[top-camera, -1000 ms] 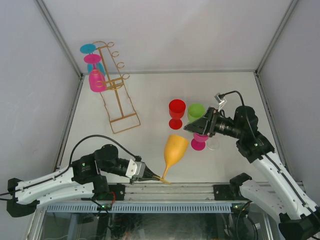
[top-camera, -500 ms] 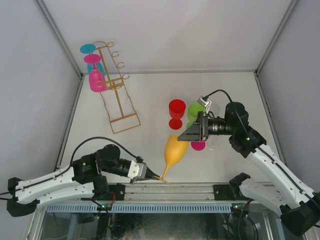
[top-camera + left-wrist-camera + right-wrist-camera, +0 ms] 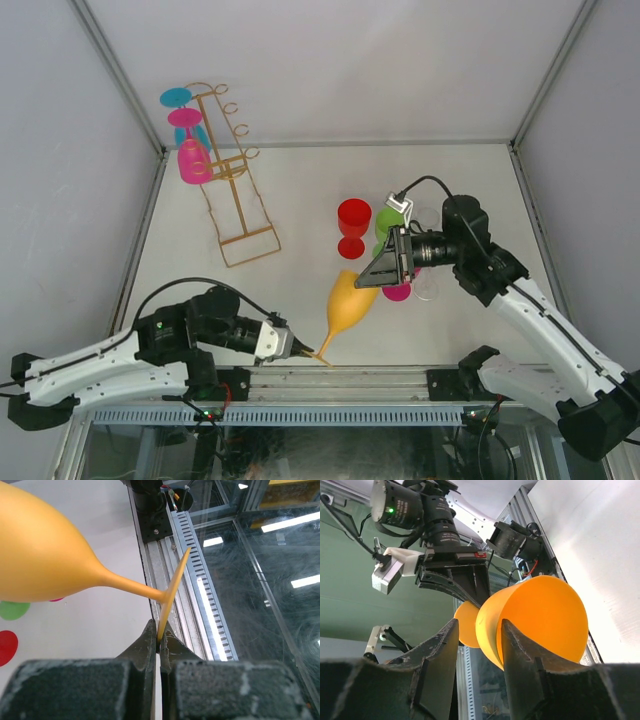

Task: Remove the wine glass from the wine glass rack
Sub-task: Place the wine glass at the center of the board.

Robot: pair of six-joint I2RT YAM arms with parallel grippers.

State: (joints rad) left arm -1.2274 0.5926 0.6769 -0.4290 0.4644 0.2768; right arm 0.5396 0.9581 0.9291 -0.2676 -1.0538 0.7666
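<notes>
The gold wire wine glass rack (image 3: 238,205) leans at the back left, with a pink glass (image 3: 192,161) and a cyan glass (image 3: 177,97) hanging on it. An orange wine glass (image 3: 350,297) is off the rack and held tilted above the near table edge. My left gripper (image 3: 300,349) is shut on the thin edge of its foot (image 3: 172,590). My right gripper (image 3: 372,275) is open at the bowl's mouth. One finger (image 3: 525,655) is inside the rim of the orange wine glass (image 3: 545,615). The other finger (image 3: 437,655) stands outside, with a gap to the wall.
A red glass (image 3: 353,217), a green glass (image 3: 391,222), a magenta glass foot (image 3: 397,292) and a clear glass (image 3: 427,288) stand bunched around my right gripper. The metal rail (image 3: 350,380) runs along the near edge, below the orange glass's foot.
My right gripper has swung left from the standing glasses to the orange glass's rim, and its jaws have narrowed. My left gripper has kept its hold on the foot and barely shifted.
</notes>
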